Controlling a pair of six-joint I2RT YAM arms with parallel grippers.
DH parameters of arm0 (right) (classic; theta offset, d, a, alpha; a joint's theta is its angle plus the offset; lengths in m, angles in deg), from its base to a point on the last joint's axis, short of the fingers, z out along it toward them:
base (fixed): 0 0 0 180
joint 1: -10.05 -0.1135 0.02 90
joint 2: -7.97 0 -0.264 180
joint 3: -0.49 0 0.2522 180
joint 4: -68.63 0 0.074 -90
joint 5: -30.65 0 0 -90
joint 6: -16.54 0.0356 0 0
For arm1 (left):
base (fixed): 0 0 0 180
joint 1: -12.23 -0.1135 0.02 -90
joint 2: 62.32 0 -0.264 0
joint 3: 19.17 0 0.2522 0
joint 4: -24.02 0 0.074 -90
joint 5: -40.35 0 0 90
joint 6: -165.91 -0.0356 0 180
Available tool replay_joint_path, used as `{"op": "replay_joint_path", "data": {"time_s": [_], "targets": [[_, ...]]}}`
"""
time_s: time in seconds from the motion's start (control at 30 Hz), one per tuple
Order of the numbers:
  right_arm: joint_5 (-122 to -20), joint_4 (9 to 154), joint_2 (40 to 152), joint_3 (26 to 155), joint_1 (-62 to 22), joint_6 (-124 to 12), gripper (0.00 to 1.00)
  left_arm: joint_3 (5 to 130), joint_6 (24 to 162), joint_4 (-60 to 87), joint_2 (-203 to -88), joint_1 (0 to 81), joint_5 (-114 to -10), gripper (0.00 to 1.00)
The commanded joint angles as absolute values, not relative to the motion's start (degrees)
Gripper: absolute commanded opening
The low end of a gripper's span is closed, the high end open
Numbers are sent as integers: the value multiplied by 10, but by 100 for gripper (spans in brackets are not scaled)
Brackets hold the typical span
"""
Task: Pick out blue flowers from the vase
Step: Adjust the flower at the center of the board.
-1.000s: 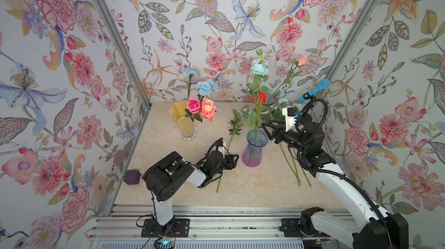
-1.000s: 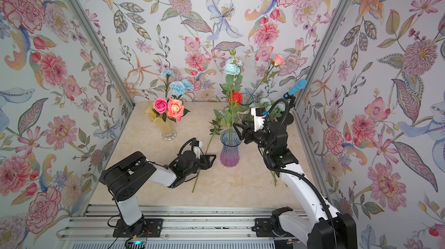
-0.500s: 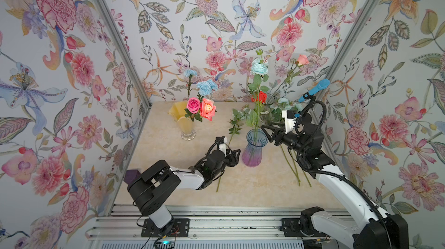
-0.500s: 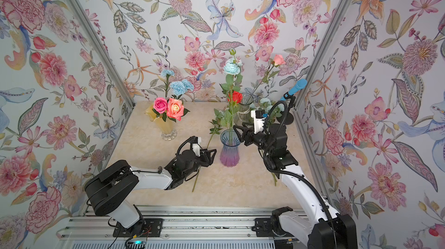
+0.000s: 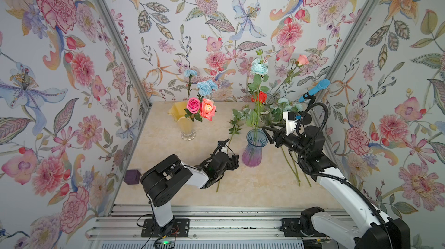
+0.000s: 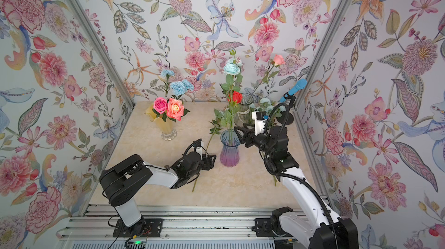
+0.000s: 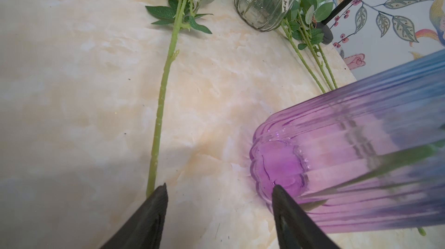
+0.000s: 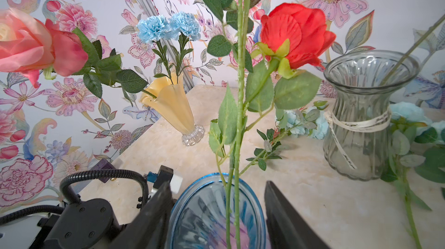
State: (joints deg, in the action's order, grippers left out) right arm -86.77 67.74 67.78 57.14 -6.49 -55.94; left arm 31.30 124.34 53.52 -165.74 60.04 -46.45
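— How did the left gripper stand?

— Its fingers were well apart with nothing between them. A loose flower lay flat on the table, and its stem end ran under one fingertip. The purple vase stood just past the other fingertip. I couldn't tell whether either fingertip touched anything.

— And the right gripper?

— It was spread wide too and gripped nothing, with its fingers on either side of the vase's mouth. Two stems rose from the vase between them, the tall aqua flower and a red rose. Neither was pinched.

— Any other blue flowers?

— Carnations stood in the yellow vase, well away from both pairs of fingers. More aqua blooms lay on the table beyond the right fingers, beside the grey vase.
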Motion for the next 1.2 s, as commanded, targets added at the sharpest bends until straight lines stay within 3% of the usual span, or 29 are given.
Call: {"op": "replay_joint_path", "data": {"time_s": [0.0, 0.37, 0.53, 0.67, 1.17], "targets": [[-862, 669, 667, 561, -68, -567, 62, 328, 1256, 571, -1676, 600, -493, 71], [-862, 669, 670, 562, -69, -566, 62, 295, 1265, 653, -1652, 606, -520, 70], [-859, 671, 668, 562, -68, -569, 62, 329, 1198, 426, -1552, 598, -418, 72], [-859, 673, 671, 563, -69, -569, 63, 328, 1191, 364, -1526, 566, -445, 75], [-856, 679, 665, 562, -68, -571, 64, 371, 1193, 365, -1651, 537, -593, 76]]}}
